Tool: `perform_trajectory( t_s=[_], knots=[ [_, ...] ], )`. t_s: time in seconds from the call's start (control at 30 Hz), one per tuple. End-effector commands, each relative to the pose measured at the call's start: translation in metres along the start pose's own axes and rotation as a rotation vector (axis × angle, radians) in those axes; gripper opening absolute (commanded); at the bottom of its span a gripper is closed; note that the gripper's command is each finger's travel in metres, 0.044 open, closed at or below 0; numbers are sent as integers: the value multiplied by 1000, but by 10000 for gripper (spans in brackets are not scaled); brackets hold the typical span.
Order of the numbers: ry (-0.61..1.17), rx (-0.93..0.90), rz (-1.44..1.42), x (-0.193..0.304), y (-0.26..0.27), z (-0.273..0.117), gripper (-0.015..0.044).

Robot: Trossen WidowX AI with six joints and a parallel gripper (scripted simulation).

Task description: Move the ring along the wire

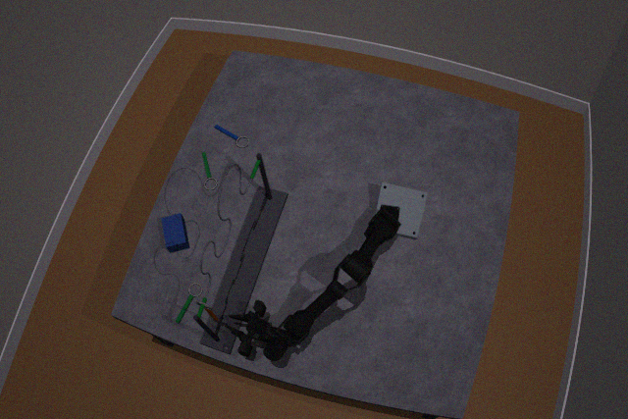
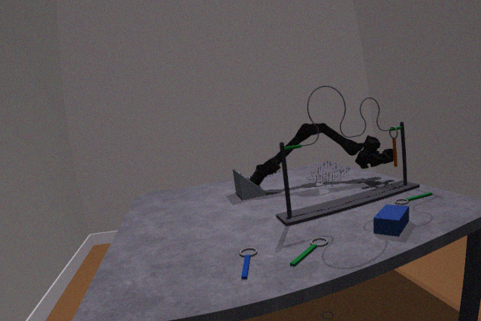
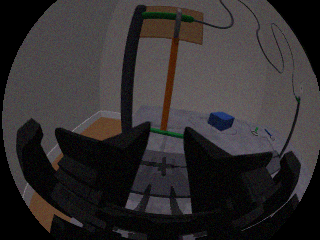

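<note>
From the top, the arm reaches from its pale base plate (image 1: 413, 216) to one end of the wire stand, where its gripper (image 1: 229, 321) (image 3: 167, 128) points toward the orange handle (image 1: 211, 314) (image 2: 394, 152) (image 3: 170, 85). The handle lies just beyond the fingertips, near the post (image 1: 206, 328) (image 2: 403, 154) (image 3: 131, 75) at that end. A loose green-handled ring (image 1: 184, 306) (image 2: 420, 196) lies on the table (image 1: 405, 125) (image 2: 174, 231) close by, and a blue box (image 1: 174, 232) (image 2: 391, 219) (image 3: 221, 120) sits farther along, on the far side of the stand from the base. In the exterior view, the ring (image 2: 393, 132) (image 3: 178, 23) hangs on the green part of the wire beside that post, its handle pointing down, with the gripper's end near the handle; whether they touch cannot be told here. The grey wire (image 2: 326, 86) (image 3: 227, 26) loops up and down toward the other post (image 2: 285, 181). In the wrist view, the fingers stand partly open with nothing between them, and the handle hangs ahead of the gap, its lower end just above the fingertips in the picture. The post stands upright just left of the handle, near the left-hand finger, while the wire runs off to the right, above the fingers.
</note>
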State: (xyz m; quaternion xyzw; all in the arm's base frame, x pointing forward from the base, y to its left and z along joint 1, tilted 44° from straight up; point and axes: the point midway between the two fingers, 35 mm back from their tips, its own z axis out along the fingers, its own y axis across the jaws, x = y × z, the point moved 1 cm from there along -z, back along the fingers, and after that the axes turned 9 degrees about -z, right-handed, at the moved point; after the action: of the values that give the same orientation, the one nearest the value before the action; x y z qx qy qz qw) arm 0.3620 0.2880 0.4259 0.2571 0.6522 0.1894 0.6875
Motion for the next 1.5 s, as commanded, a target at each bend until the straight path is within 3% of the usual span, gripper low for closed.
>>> perform_trajectory(
  t_s=[0.0,1.47],
  knots=[
    [4,-1,-1,2,1,6,160],
    [0,-4,-3,2,3,72,160]
  ],
)
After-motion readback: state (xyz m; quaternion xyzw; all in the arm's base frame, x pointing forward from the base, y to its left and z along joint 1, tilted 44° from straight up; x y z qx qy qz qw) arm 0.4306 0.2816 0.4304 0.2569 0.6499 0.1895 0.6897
